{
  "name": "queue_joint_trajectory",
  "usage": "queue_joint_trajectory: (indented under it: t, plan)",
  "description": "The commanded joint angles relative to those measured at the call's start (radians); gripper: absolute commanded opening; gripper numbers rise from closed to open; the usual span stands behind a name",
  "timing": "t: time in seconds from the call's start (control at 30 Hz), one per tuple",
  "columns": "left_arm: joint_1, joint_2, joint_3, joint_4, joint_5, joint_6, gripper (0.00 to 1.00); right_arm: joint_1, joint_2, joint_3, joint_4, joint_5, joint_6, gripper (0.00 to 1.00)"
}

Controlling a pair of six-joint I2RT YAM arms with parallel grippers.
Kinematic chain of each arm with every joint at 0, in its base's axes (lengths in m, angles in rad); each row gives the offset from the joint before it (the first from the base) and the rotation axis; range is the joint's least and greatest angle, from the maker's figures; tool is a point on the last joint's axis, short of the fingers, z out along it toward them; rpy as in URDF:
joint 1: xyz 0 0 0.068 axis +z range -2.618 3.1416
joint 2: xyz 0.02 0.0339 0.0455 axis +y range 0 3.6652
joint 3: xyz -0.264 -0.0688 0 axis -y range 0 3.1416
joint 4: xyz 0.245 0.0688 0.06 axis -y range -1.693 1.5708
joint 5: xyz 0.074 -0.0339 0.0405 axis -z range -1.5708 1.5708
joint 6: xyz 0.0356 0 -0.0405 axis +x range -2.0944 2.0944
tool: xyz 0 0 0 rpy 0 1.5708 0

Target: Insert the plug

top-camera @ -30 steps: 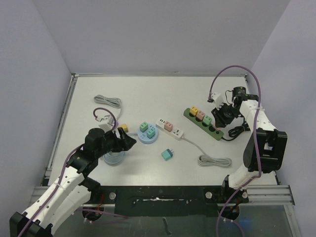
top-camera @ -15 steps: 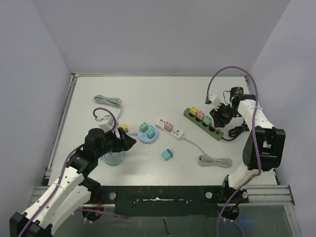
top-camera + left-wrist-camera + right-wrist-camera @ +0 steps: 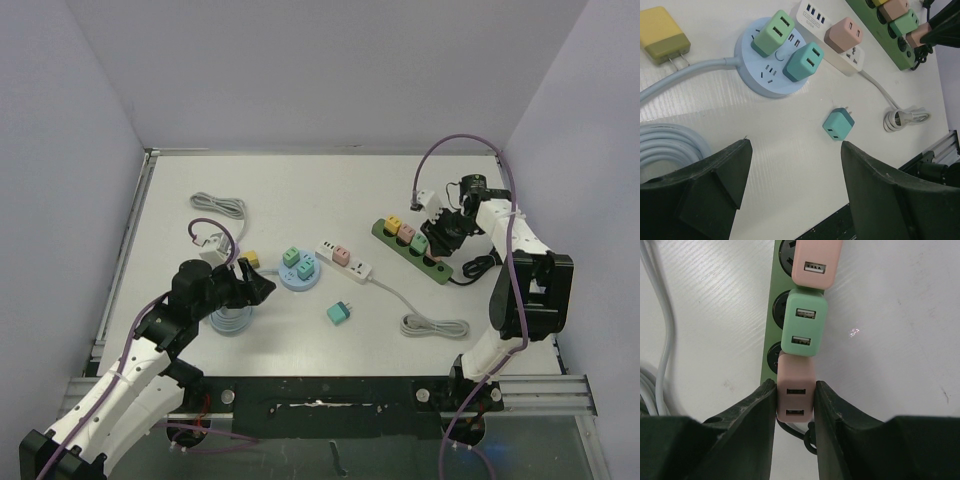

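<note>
1. Gripping: right gripper (image 3: 795, 386) is clamped on the pink plug (image 3: 796, 401), one finger on each side.
2. Pink plug: sits on the green power strip (image 3: 770, 335), touching a mint plug (image 3: 804, 322).
3. Change: the right arm has shifted slightly left over the strip.
4. Left gripper (image 3: 795, 150): jaws wide apart, holding nothing, unmoved above the coiled grey cable (image 3: 670, 145).
</note>
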Motion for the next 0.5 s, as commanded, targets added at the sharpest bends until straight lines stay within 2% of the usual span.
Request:
queue_joint_trajectory:
  t: [0.0, 0.27, 0.47]
  plan:
    - [0.007, -0.008, -0.002, 0.062, -0.005, 0.007, 0.70, 0.013, 0.005, -0.033, 0.029, 0.063, -0.017, 0.00]
    - [0.007, -0.017, -0.005, 0.057, -0.005, 0.006, 0.70, 0.020, 0.069, -0.079, 0.051, 0.136, -0.022, 0.00]
    - [0.007, -0.028, -0.009, 0.057, -0.006, 0.004, 0.70, 0.005, 0.089, -0.155, 0.132, 0.170, -0.016, 0.00]
